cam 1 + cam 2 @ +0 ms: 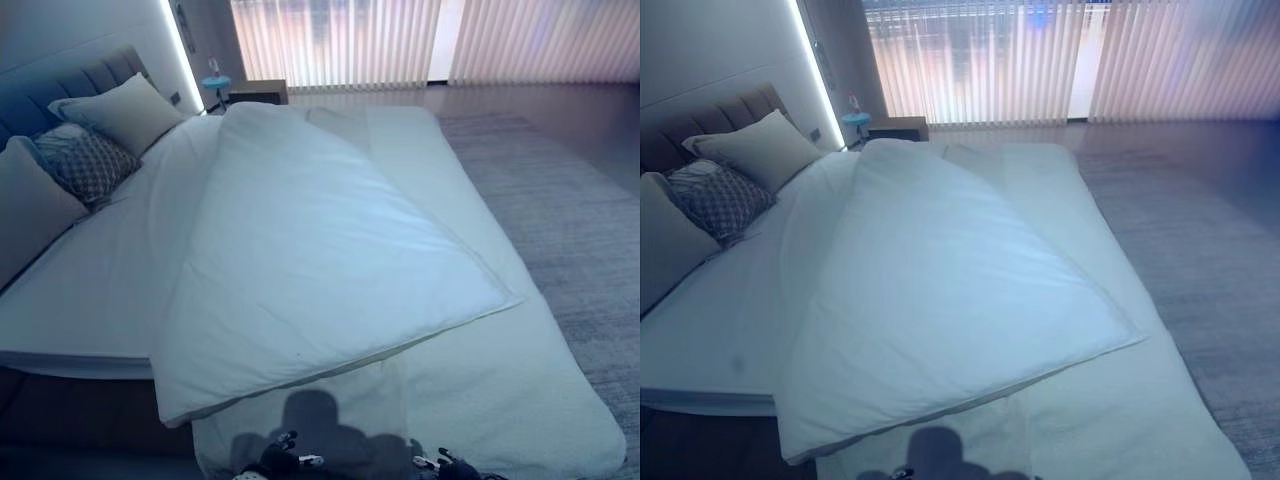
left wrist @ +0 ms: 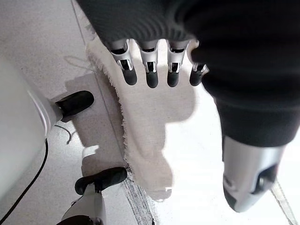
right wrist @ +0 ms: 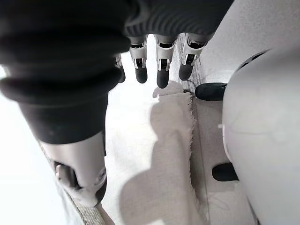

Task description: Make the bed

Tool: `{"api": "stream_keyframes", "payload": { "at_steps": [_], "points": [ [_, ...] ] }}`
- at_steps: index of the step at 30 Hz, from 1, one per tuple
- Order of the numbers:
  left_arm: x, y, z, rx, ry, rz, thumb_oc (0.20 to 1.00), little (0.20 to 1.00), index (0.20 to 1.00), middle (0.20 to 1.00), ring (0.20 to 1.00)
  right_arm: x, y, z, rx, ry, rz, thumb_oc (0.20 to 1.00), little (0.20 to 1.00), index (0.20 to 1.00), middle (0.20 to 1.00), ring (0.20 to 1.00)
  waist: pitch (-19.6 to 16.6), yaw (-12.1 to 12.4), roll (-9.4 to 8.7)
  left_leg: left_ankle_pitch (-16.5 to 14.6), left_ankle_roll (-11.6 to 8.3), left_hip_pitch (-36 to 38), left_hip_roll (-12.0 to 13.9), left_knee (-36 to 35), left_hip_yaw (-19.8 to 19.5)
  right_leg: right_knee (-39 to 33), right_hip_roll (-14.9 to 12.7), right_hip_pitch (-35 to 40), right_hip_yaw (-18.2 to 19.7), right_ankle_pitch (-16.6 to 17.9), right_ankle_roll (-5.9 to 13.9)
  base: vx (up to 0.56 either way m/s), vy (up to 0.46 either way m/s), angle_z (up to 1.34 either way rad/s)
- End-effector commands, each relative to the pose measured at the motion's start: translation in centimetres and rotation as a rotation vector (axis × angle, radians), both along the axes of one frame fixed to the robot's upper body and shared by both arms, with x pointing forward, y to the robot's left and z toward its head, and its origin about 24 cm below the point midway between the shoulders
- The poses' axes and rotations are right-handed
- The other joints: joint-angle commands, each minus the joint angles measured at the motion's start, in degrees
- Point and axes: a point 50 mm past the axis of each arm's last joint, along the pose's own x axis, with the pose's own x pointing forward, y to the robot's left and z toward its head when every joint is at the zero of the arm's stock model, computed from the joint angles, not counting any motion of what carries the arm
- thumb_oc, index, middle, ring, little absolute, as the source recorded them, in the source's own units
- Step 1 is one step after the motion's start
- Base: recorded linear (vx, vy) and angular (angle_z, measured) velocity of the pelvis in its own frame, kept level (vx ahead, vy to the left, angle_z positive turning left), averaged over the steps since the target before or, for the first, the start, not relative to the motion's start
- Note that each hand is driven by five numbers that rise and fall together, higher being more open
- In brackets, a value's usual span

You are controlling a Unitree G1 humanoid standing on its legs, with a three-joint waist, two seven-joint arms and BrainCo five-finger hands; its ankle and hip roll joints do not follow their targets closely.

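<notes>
Across the wide bed [image 1: 90, 300] in front of me, the white puffy duvet [image 1: 310, 260] lies skewed, folded back on itself in a slanted slab, with one corner pointing toward the carpet side and the lower corner hanging past the mattress edge nearest me. Beneath it, a cream textured blanket [image 1: 500, 400] covers the foot of the bed. Up at the padded headboard [image 1: 70, 80] sit two plain pale pillows [image 1: 125, 110] and a dark patterned cushion [image 1: 85, 160], all undisturbed. My left hand [image 2: 150, 70] hangs above the fringed edge of the blanket with its fingers straight and relaxed, holding nothing; my right hand [image 3: 159, 63] hangs the same way, spread and empty. I judge the straightening has not begun. The risk from here is grabbing the blanket fringe along with the duvet corner, since they overlap near me, and dragging both askew. A one-sided pull could also slide the duvet off toward the floor.
</notes>
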Motion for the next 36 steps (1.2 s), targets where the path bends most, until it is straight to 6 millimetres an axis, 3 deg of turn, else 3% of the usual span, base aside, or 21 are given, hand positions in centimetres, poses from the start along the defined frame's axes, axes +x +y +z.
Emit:
{"api": "stream_keyframes", "payload": {
  "at_steps": [1, 6, 11, 14, 16, 19, 22, 23, 30, 36],
  "points": [
    [1.2, -0.2, 0.3, -0.013, -0.012, 0.013, 1.000, 1.000, 1.000, 1.000, 1.000, 1.6, 1.4, 0.3, 0.010, -0.046, 0.041, 1.000, 1.000, 1.000, 1.000, 1.000, -0.81, 0.30, -4.82, -2.51, 0.06, -0.62, -0.07, 0.05, -1.03, 0.31, -3.49, -0.33, 3.79, 1.00, 4.70, 0.00, 0.000, 0.00],
    [2.3, -0.1, 0.8, -0.098, -0.043, 0.164, 1.000, 1.000, 1.000, 1.000, 1.000, 2.2, 1.5, 0.6, 0.020, -0.085, 0.039, 1.000, 1.000, 1.000, 1.000, 1.000, 0.62, -0.10, -5.24, -2.21, 0.02, -0.66, 0.25, 0.05, -0.64, 0.31, -2.81, -0.67, 3.92, 1.20, 4.23, -0.02, -0.006, -0.01],
    [6.5, -0.8, 3.0, -0.269, -0.154, 0.402, 1.000, 1.000, 1.000, 1.000, 1.000, 5.3, 1.8, 2.0, 0.024, -0.201, 0.054, 1.000, 1.000, 1.000, 1.000, 1.000, 5.78, -0.86, -5.65, 0.04, -0.24, -3.08, 1.12, 0.05, -0.34, 2.81, -1.63, -4.57, 4.06, 1.23, 3.34, -0.16, -0.028, -0.05],
    [11.5, -0.7, 6.2, -0.356, -0.287, 0.511, 1.000, 1.000, 1.000, 1.000, 1.000, 9.2, 2.7, 4.3, 0.038, -0.335, 0.131, 1.000, 1.000, 1.000, 1.000, 1.000, 10.89, -0.98, -6.38, 0.61, -0.15, -10.31, 0.74, 4.55, -1.95, 9.17, -1.22, -12.82, 4.91, 0.90, 3.01, -0.35, -0.026, -0.15],
    [12.5, -0.9, 7.0, -0.375, -0.309, 0.532, 1.000, 1.000, 1.000, 1.000, 1.000, 9.8, 2.7, 4.7, 0.038, -0.356, 0.134, 1.000, 1.000, 1.000, 1.000, 1.000, 11.33, -1.38, -6.46, 0.45, -0.20, -13.00, 0.81, 6.55, -1.68, 11.26, -1.24, -15.31, 4.45, 0.49, 3.14, -0.15, -0.007, -0.18],
    [16.1, -1.4, 10.3, -0.434, -0.407, 0.555, 1.000, 1.000, 1.000, 1.000, 1.000, 11.5, 2.7, 6.1, 0.053, -0.432, 0.124, 1.000, 1.000, 1.000, 1.000, 1.000, 12.89, -3.26, -6.71, -0.58, -0.79, -21.61, 1.71, 14.87, -0.55, 15.88, -1.86, -21.44, 3.11, -0.66, 2.90, -0.10, -0.033, 0.10],
    [17.2, -1.4, 11.2, -0.508, -0.386, 0.661, 1.000, 1.000, 1.000, 1.000, 1.000, 12.7, 2.8, 7.1, 0.057, -0.475, 0.135, 1.000, 1.000, 1.000, 1.000, 1.000, 13.86, -4.04, -6.89, -1.28, -0.99, -25.56, 2.95, 18.43, 0.03, 18.45, -1.90, -25.13, 3.05, -1.07, 2.67, -0.08, 0.001, 0.20],
    [18.7, -1.7, 12.9, -0.608, -0.415, 0.736, 1.000, 1.000, 1.000, 1.000, 1.000, 13.7, 3.0, 8.1, 0.055, -0.517, 0.149, 1.000, 1.000, 1.000, 1.000, 1.000, 14.51, -4.51, -6.96, -2.18, -0.87, -28.65, 3.64, 21.54, -0.33, 21.23, -1.89, -28.50, 3.27, -1.70, 2.38, -0.04, 0.025, 0.03],
    [21.8, -0.9, 17.2, -0.745, -0.512, 0.844, 1.000, 1.000, 1.000, 1.000, 1.000, 15.2, 3.6, 10.3, 0.072, -0.615, 0.223, 1.000, 1.000, 1.000, 1.000, 1.000, 15.00, -6.17, -7.36, -6.02, -0.92, -37.34, 5.03, 30.32, -0.56, 28.36, -1.93, -37.07, 4.38, -3.59, 2.02, -0.03, 0.031, -0.08],
    [22.6, 0.2, 18.5, -0.830, -0.554, 0.923, 1.000, 1.000, 1.000, 1.000, 1.000, 15.3, 3.8, 10.7, 0.083, -0.638, 0.227, 1.000, 1.000, 1.000, 1.000, 1.000, 14.02, -6.92, -7.26, -6.89, -0.89, -40.20, 5.19, 32.04, -0.60, 30.00, -1.96, -40.08, 4.59, -4.19, 1.85, 0.02, 0.021, -0.09]
  ]
}}
